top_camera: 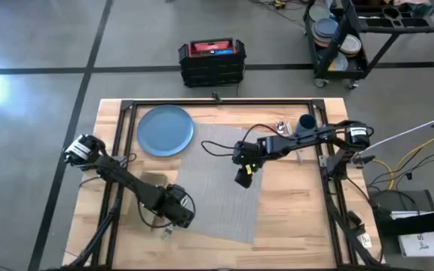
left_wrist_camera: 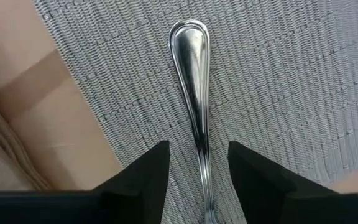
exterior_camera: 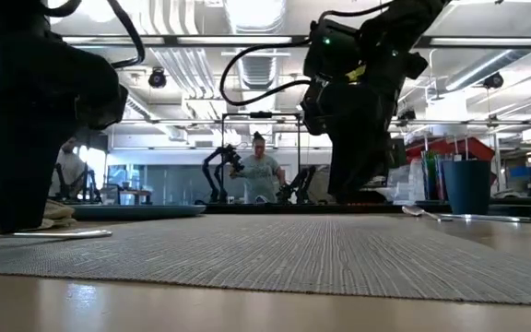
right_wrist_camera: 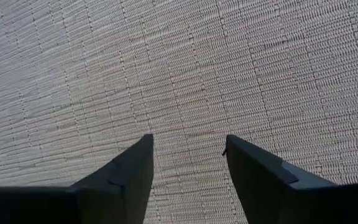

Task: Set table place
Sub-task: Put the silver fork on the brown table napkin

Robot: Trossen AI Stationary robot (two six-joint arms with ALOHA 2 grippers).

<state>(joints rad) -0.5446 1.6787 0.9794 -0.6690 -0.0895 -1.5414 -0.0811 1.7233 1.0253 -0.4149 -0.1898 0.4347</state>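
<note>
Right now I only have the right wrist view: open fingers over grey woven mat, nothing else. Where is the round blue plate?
Observer: The round blue plate sits on the wooden table, beside a corner of the grey woven placemat.
Operator: And the left gripper?
Observer: The left gripper is open, its fingers on either side of a silver utensil handle lying on the placemat.
Operator: The cup?
Observer: The small dark-blue cup stands off the placemat, beside the right arm.

Left arm reaches in from the table's left edge, its left gripper (left_wrist_camera: 197, 165) low at the near left, fingers parted. Right arm extends from the right edge toward centre, right gripper (right_wrist_camera: 188, 155) pointing down, fingers apart.
</note>
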